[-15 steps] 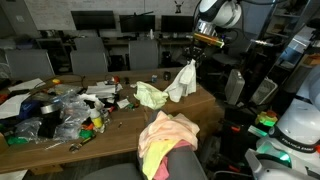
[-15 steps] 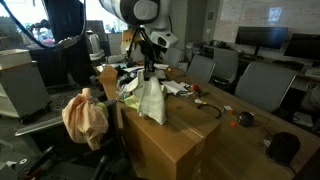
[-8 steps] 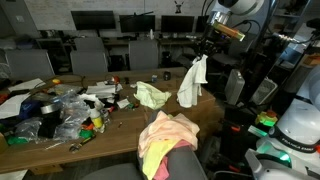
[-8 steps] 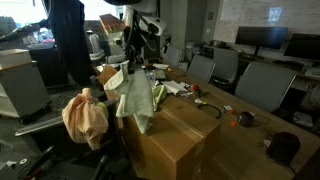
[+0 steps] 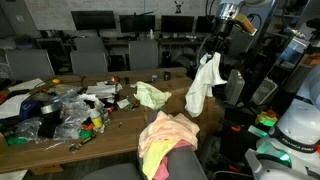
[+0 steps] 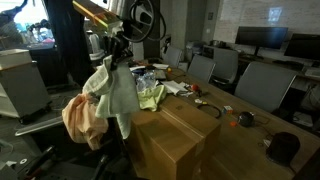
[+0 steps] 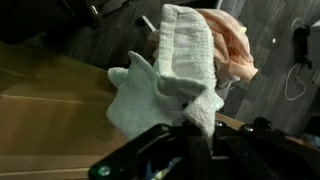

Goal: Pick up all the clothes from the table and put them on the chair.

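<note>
**Tabletop** (image 5: pixel 115 126) (image 6: pixel 190 135): long brown wooden top. In an exterior view its half toward 9 o'clock is covered with clear plastic bags and small odds and ends (image 5: pixel 58 110); the half toward 3 o'clock holds a large cardboard box.

**Chair** (image 5: pixel 188 165): grey upholstered office chair at 6 o'clock of that exterior view, just beside the near long edge of the tabletop.

**Heap of pink and peach garments** (image 5: pixel 165 135) (image 6: pixel 82 118) (image 7: pixel 236 50): lies bunched on the chair. In the wrist view it shows at 1 o'clock, behind the hanging cloth.

**White garment** (image 5: pixel 203 88) (image 6: pixel 115 93) (image 7: pixel 176 75): hangs free in the air from its top, clear of the tabletop. It sits just past the 3 o'clock end of the tabletop in one exterior view. In the second it hangs at the near corner, overlapping the chair's heap in the picture.

**Pale yellow-green garment** (image 5: pixel 152 96) (image 6: pixel 150 98): crumpled on the cardboard box, near the end where the white garment hangs, at 9 o'clock of it.

**Pincer** (image 5: pixel 213 53) (image 6: pixel 118 49) (image 7: pixel 195 135): raised above tabletop height, pressed together and pinching the top of the white garment. In the wrist view the cloth spreads out from it toward 12 o'clock.
</note>
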### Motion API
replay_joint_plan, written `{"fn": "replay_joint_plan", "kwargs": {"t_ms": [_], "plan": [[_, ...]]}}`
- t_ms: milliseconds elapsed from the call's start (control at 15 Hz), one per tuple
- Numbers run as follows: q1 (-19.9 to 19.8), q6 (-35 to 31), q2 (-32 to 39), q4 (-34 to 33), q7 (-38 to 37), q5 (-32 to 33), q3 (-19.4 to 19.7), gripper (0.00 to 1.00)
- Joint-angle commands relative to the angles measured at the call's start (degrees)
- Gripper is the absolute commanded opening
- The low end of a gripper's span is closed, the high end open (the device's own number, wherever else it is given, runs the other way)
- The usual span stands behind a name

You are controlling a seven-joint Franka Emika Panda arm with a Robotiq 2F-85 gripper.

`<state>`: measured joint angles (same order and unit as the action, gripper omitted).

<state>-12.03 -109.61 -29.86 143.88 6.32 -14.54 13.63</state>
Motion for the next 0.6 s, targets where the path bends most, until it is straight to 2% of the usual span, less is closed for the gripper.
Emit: {"fn": "replay_joint_plan", "kwargs": {"t_ms": [0, 533], "plan": [[2.3, 4.0, -3.1, 0.2, 5.7, 3.0, -1.1, 0.02], [10.2, 9.1, -4.8, 0.1, 11.8, 8.9, -7.9, 0.02]]}}
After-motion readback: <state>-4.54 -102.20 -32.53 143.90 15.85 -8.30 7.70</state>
